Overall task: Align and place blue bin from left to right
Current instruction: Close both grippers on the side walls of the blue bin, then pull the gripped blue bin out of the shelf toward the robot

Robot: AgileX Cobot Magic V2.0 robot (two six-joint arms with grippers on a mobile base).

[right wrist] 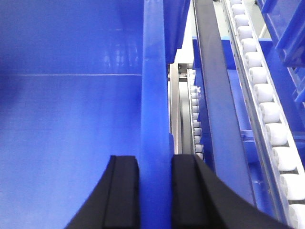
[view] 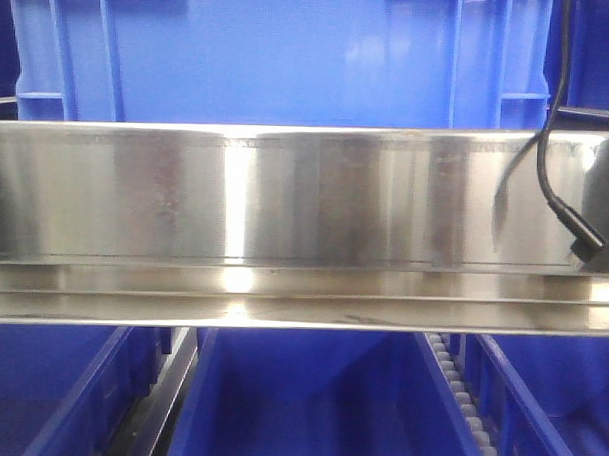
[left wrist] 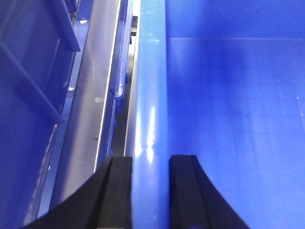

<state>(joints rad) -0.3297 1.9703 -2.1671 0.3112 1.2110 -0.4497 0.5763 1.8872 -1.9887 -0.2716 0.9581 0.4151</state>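
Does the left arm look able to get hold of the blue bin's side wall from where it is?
Probably yes: the left pincer straddles the blue bin at its wall, one finger on each side and seemingly pressed against it. Nothing sits between them, and the steel rail beside lies outside the fingers.

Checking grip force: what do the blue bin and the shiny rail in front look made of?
The bin looks like moulded plastic, smooth and glossy: light streaks run along its rim. The rail looks like brushed metal, perhaps stainless steel: bright mirror-like bands and fine scuffs.
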